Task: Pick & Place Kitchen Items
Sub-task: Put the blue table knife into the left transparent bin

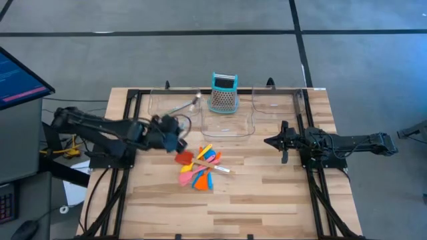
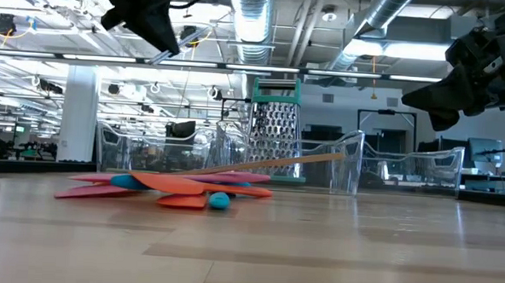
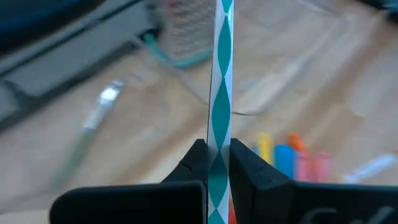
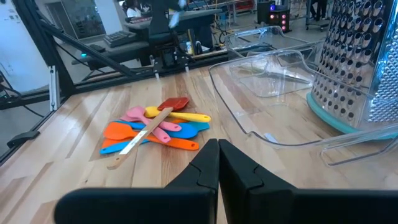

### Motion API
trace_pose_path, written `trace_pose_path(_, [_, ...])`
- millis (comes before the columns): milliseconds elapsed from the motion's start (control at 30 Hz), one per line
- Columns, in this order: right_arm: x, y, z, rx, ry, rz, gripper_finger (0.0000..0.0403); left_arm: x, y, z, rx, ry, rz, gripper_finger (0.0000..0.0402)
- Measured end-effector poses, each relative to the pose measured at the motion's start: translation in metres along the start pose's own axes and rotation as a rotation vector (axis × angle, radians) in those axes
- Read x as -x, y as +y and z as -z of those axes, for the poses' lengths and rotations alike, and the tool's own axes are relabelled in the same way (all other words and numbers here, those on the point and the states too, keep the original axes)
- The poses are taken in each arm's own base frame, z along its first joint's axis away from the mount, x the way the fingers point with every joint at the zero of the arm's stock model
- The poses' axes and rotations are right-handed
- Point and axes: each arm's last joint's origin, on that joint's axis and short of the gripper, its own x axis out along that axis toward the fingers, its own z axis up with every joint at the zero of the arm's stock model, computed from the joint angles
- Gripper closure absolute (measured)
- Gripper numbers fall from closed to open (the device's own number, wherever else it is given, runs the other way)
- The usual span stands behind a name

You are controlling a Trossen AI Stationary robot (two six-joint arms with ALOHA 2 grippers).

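Note:
My left gripper point(image 1: 177, 137) hangs above the table, left of the pile, shut on a slim teal-and-white striped stick point(image 3: 221, 74). The other kitchen items, orange, red, pink, blue and yellow utensils point(image 1: 200, 167), lie heaped on the wooden table point(image 1: 267, 200), with a pale wooden handle point(image 4: 140, 138) across them. A silvery utensil point(image 1: 185, 105) lies in the left clear tray point(image 1: 157, 107). My right gripper point(image 1: 270, 141) waits shut at the right, off the table surface, touching nothing. My left gripper pinches the striped stick point(image 3: 219, 140) between its two fingers point(image 3: 196, 163). The stick runs along the fingers and sticks out forward past their tips. It is lifted clear of the table and slants up from the gripper point(image 2: 159, 37).
A teal-topped metal grater point(image 1: 223, 93) stands at the back middle, behind a middle clear tray point(image 1: 227, 125). A third clear tray point(image 1: 277, 101) sits at the back right. Bare wood lies along the table's near side.

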Motion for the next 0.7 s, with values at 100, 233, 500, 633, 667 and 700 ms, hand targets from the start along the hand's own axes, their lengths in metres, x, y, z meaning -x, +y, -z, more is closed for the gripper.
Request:
trace_pose_path(100, [0.0, 0.0, 0.0, 0.0, 0.0, 0.0, 0.0403, 0.0, 0.026, -0.009, -0.037, 0.013, -0.075, 0.0396])
trace_pose_path(233, [0.0, 0.0, 0.0, 0.004, -0.004, 0.006, 0.0403, -0.004, 0.055, -0.021, -0.117, 0.029, -0.161, 0.0396])
trace_pose_path(500, [0.0, -0.003, -0.001, 0.01, -0.017, 0.032, 0.0403, -0.033, 0.101, -0.039, -0.289, 0.185, -0.251, 0.0395])
trace_pose_path(633, [0.0, -0.003, -0.002, -0.025, -0.019, 0.034, 0.0403, -0.039, 0.12, -0.043, -0.261, 0.226, -0.273, 0.0395])
trace_pose_path(667, [0.0, -0.003, -0.002, -0.029, -0.019, 0.034, 0.0403, -0.041, 0.123, -0.043, -0.256, 0.236, -0.27, 0.0395])
trace_pose_path(700, [0.0, -0.003, -0.002, -0.029, -0.019, 0.034, 0.0403, -0.041, 0.126, -0.043, -0.256, 0.244, -0.267, 0.0395])
